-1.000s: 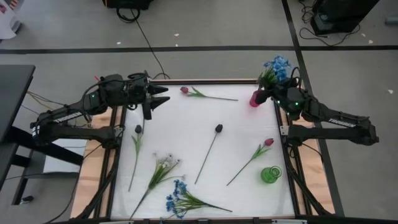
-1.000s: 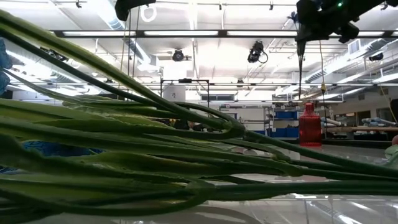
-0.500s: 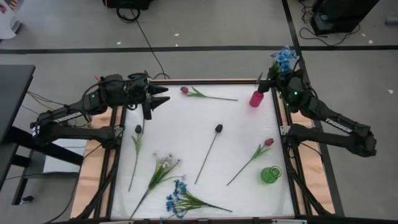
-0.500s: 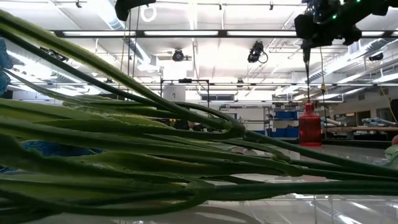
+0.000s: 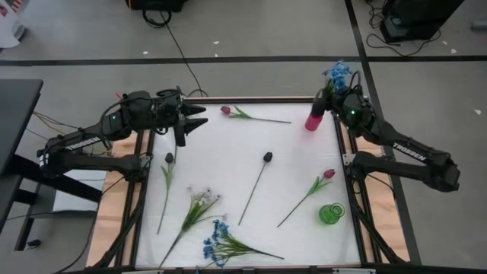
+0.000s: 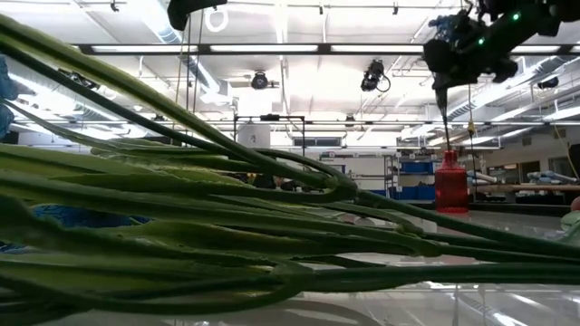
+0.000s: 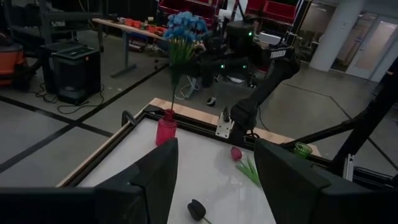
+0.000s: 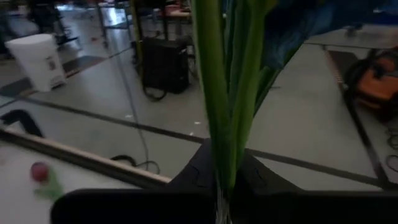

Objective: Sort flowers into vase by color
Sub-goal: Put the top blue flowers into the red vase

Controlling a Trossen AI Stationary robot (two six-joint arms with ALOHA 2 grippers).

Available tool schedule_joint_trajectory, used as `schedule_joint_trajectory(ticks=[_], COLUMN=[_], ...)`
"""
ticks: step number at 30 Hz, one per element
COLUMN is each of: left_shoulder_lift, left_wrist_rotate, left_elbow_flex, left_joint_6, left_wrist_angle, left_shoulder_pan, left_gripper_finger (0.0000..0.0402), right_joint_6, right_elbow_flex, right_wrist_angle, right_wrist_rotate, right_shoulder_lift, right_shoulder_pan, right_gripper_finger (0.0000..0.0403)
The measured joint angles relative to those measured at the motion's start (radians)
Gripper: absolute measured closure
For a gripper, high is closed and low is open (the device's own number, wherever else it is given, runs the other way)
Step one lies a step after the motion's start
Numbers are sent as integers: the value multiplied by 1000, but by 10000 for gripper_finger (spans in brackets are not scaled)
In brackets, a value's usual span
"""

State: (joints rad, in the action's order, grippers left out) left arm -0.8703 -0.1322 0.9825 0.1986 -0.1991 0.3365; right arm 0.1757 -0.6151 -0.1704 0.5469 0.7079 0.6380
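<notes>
White tabletop [image 5: 228,175], wood-framed, scattered with thin-stemmed flowers.
Right gripper [image 5: 335,97] clamped on blue flower [image 5: 336,74], slim stem descending into pink vase [image 5: 313,120]; left gripper [image 5: 194,120] parted, far corner.

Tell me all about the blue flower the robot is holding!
The blue flower is a bunch of small bright blue blossoms on top of thin green stems with long leaves; it looks artificial. The right gripper is shut on its stems, holding it upright at the table's far right corner. Its stem tip hangs right over the mouth of the pink vase, at or just inside the opening; the pictures do not settle which.
</notes>
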Motion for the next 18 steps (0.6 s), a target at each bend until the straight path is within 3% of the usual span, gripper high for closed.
schedule_joint_trajectory(ticks=[3,11,18], left_shoulder_lift=[0,0,0], left_wrist_rotate=[0,0,0], left_elbow_flex=[0,0,0], left_joint_6=[0,0,0], left_wrist_angle=[0,0,0], left_shoulder_pan=[0,0,0], left_gripper_finger=[184,184,184], right_joint_6=[9,188,214], right_elbow_flex=[39,67,41], right_wrist_angle=[36,-75,-146], right_wrist_rotate=[-52,8,-125], right_shoulder_lift=[-1,4,8], right_shoulder_pan=[1,37,87], right_gripper_finger=[344,251,234])
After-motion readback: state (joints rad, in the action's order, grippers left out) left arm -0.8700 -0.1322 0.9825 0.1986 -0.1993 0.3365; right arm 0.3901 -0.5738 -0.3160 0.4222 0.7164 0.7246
